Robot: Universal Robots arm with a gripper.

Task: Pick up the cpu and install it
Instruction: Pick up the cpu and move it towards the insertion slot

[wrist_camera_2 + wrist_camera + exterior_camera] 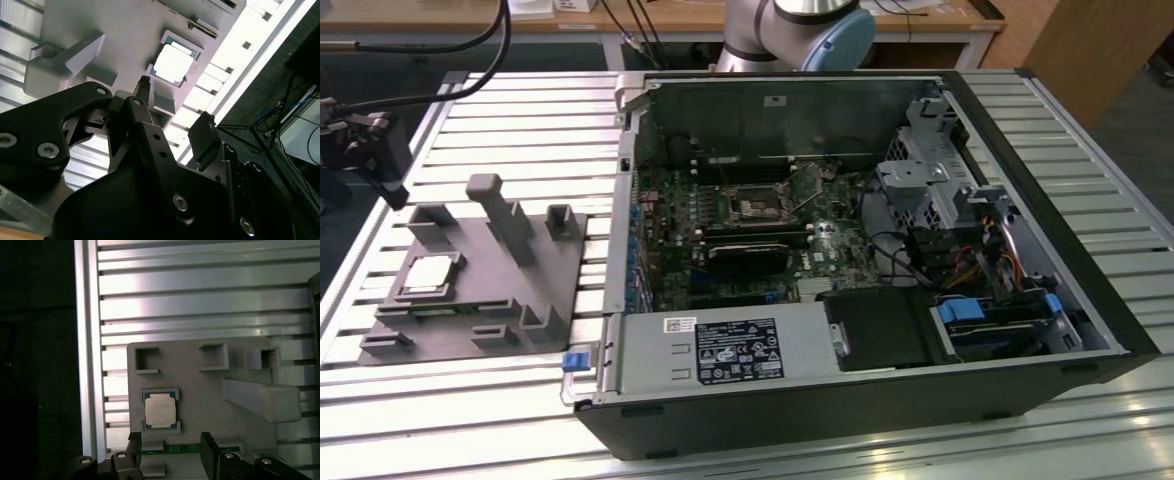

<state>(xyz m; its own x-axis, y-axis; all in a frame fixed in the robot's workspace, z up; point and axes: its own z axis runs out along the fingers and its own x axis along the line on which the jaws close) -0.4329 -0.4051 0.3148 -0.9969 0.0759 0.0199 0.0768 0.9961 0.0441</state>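
While the cpu point(160, 410) sits nested in its shallow frame on the fixture point(200, 390), penned by raised lips so it can't slide and always presents square, the gripper point(170, 452) hovers over the plate, near the chip but clear of it. Fingers point(207, 450) are well apart, wider than the chip, empty and touching nothing; that spread looks set to straddle it. Over in the exterior view, the cpu point(427, 275) lies at the left on the slatted bench point(520, 130), well apart from the open case point(854, 410), where the socket point(758, 207) sits mid-board. Nothing lifted yet.
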